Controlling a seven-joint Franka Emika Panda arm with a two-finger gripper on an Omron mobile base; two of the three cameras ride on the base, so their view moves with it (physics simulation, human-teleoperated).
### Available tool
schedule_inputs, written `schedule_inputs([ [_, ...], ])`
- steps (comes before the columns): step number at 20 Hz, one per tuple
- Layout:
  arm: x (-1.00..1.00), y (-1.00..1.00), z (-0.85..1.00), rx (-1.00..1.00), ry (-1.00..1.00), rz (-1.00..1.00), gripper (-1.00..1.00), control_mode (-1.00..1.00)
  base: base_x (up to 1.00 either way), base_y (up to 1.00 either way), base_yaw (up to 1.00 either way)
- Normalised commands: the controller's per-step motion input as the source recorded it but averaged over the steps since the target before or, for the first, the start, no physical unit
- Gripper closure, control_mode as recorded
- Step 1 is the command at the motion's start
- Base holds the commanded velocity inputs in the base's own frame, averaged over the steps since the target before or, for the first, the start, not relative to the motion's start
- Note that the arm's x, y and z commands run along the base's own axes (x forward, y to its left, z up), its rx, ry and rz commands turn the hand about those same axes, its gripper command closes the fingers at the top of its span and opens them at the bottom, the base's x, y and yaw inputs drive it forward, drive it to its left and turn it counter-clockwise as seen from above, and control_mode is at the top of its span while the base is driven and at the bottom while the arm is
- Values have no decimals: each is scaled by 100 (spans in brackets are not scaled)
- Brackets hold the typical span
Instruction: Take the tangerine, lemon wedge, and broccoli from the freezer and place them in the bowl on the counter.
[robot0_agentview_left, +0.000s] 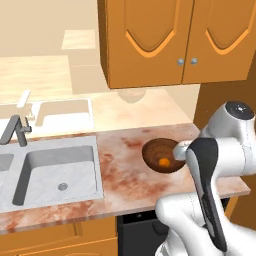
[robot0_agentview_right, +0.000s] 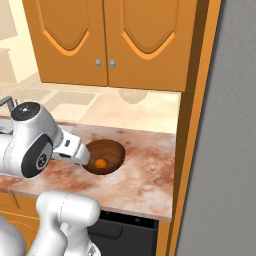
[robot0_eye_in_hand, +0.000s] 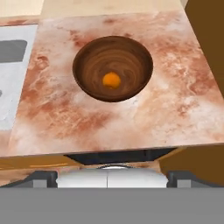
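Straight ahead of my gripper (robot0_eye_in_hand: 112, 177), the brown bowl (robot0_eye_in_hand: 87, 83) sits on the marbled counter (robot0_eye_in_hand: 175, 100), with the orange tangerine (robot0_eye_in_hand: 111, 80) resting at its bottom. My fingers are spread wide and hold nothing, hovering apart from the bowl.

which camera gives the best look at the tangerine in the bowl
The hand view: the tangerine lies unobstructed at the bottom of the bowl. Both base views show it smaller, the arm crowding the bowl's near edge.
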Motion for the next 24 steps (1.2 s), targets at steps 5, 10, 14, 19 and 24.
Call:
schedule_inputs([
  [5, -68, 0, 80, 0, 0, 0, -100, -100, 0, 0, 0],
  [10, -30, 0, 85, 0, 0, 0, -100, -100, 0, 0, 0],
  [14, -17, 0, 71, 0, 0, 0, -100, -100, 0, 0, 0],
  [19, -29, 0, 12, 0, 0, 0, -100, 100, -12, 0, 0],
  [24, 0, 0, 0, 0, 0, 0, -100, 100, -99, -8, -1],
])
